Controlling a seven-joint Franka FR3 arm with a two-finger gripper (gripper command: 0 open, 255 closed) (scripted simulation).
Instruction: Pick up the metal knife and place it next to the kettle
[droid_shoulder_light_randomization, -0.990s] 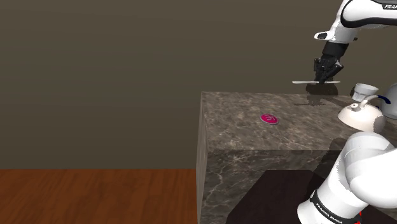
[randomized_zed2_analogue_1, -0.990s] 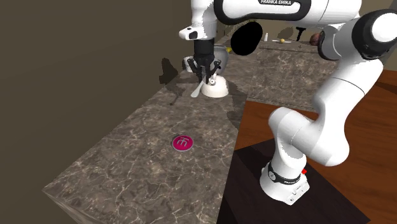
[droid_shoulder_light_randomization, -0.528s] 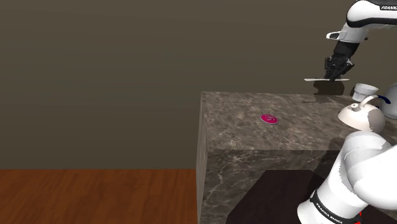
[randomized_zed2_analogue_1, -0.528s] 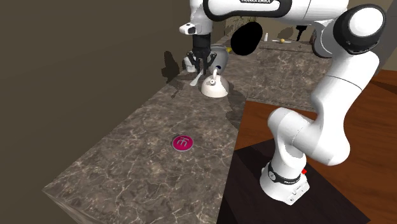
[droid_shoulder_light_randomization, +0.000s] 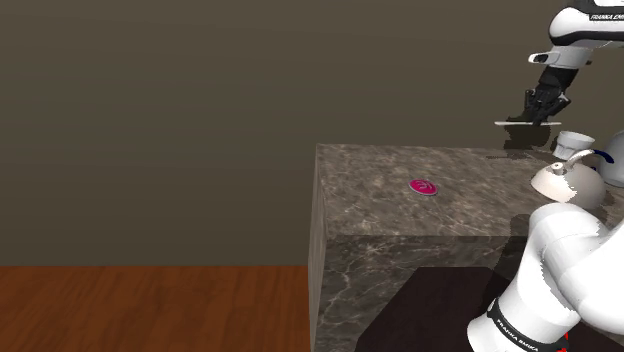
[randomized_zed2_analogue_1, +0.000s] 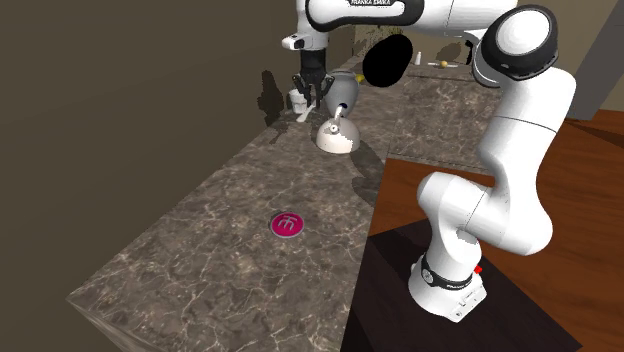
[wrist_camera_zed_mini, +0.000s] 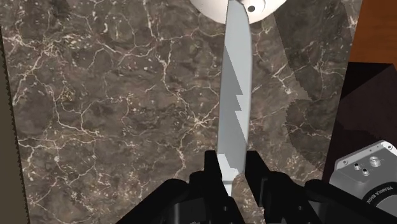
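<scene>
The carrying step is judged to be in hand. The metal knife (wrist_camera_zed_mini: 234, 89) is pinched by one end between the two black fingers of the gripper (wrist_camera_zed_mini: 232, 167), its length projecting forward from them. In the shoulder view the knife (droid_shoulder_light_randomization: 527, 122) is seen held level and clear above the far part of the marble counter (droid_shoulder_light_randomization: 400, 165); it has not been set down.

The white kettle (droid_shoulder_light_randomization: 566, 180) stands on the counter nearer than the gripper (droid_shoulder_light_randomization: 541, 110), at the shoulder view's right. In the wrist view the knife's free end is seen over the kettle (wrist_camera_zed_mini: 270, 6).

The next move is judged to call for a descent onto bare counter just beside the kettle, the blade kept off the kettle's body, before the fingers are parted.

A small white cup-like vessel (droid_shoulder_light_randomization: 575, 142) stands beyond the kettle, toward the far wall; its contents cannot be told, nor can the kettle's. A pink disc (droid_shoulder_light_randomization: 422, 186) lies well apart, toward the shoulder view's left.
</scene>
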